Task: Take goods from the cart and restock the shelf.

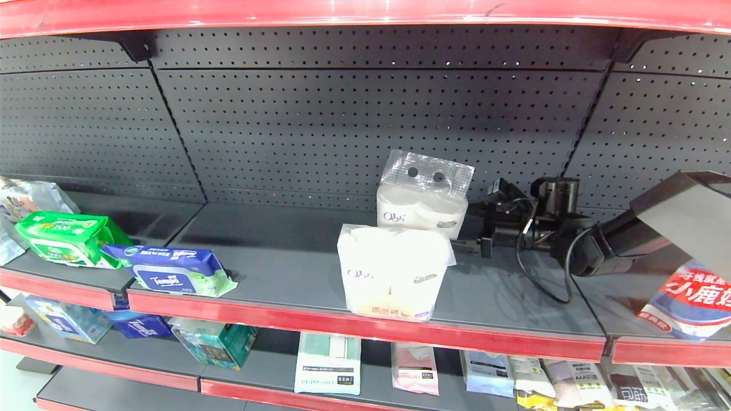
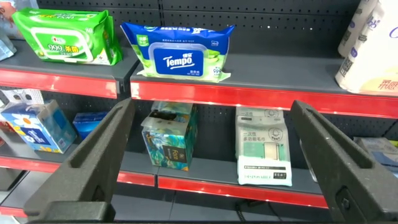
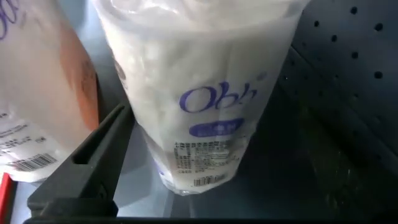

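Head view: rear tissue pack (image 1: 421,197) is stood at the shelf (image 1: 274,257) back — judged soft, light, best pinched across its middle. Right hand (image 1: 464,246) is spread beside it, empty; left hand (image 2: 211,107) likewise.

white tissue pack (image 1: 394,271) | green wipes pack (image 1: 68,237) | blue wipes pack (image 1: 171,268) | red shelf edge (image 1: 257,314)

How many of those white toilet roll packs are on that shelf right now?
2. The front pack stands at the shelf's front edge; the back pack stands behind it, near the pegboard, beside the right hand. None seems hidden.
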`<state>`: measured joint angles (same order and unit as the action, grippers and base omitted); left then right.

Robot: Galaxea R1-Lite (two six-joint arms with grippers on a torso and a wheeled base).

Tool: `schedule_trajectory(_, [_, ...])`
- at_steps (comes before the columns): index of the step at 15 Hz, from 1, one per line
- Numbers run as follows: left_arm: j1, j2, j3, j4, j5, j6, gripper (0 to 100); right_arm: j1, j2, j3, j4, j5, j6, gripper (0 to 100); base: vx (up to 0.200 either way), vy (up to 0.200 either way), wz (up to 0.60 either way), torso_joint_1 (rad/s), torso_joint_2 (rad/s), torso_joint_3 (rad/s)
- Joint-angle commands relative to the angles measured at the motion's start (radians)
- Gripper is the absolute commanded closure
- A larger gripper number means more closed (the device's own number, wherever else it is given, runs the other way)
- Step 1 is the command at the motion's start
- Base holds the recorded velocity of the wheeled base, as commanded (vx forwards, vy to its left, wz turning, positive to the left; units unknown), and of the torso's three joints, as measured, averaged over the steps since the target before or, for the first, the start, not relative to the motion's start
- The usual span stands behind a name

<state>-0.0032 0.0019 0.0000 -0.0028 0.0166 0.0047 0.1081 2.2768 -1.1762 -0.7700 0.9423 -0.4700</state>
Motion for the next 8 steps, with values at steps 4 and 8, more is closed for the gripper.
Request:
schedule_trajectory(4, [0.000, 0.000, 0.000, 0.000, 0.000, 0.000, 0, -0.008, 0.009, -0.008, 0.000, -0.011, -0.009, 0, 0.000, 0.000, 0.00, 0.000, 0.00, 0.000])
schedule_trajectory(8, [0.000, 0.000, 0.000, 0.000, 0.000, 0.000, 0, -0.008, 0.009, -0.013, 0.000, -0.014, -0.015, 0, 0.000, 0.000, 0.00, 0.000, 0.00, 0.000])
